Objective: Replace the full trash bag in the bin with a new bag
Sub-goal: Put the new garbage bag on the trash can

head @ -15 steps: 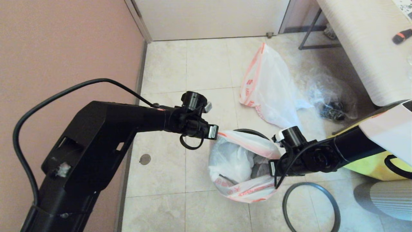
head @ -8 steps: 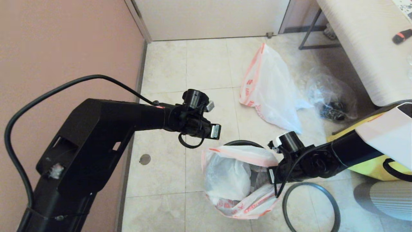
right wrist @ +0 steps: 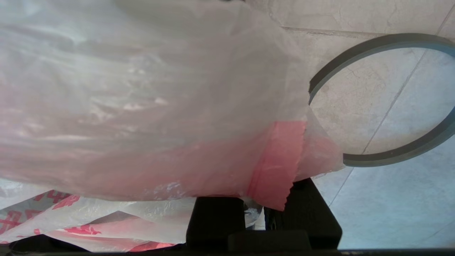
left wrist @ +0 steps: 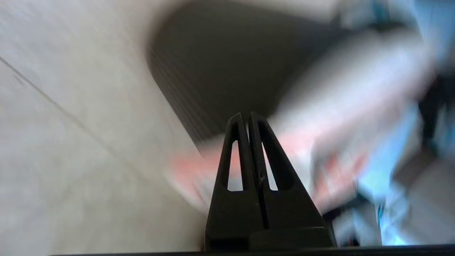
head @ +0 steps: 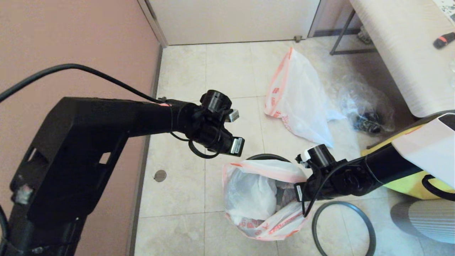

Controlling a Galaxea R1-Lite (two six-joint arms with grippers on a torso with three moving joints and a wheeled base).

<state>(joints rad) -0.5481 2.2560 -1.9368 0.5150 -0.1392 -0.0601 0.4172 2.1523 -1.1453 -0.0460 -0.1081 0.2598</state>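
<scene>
In the head view, the full trash bag (head: 261,199) sits in the bin (head: 266,156), of which only a dark arc of rim shows behind the bag's mouth. The right gripper (head: 298,192) is at the bag's edge on the side nearest the rim ring (head: 343,227), which lies flat on the floor beside the bin. The left gripper (head: 237,145) hangs above the bin's far-left side, apart from the bag. The new bag (head: 298,99) lies limp on the tiles well beyond the bin.

In the left wrist view, the left gripper (left wrist: 248,117) has its fingers pressed together on nothing; the bag's red band is blurred beyond them.

In the right wrist view, the right gripper (right wrist: 257,213) pinches the full trash bag's red band between nearly closed fingers.

With one pinch point only, a lift could tilt the bag and spill rubbish, or the thin band could slip or tear.
</scene>
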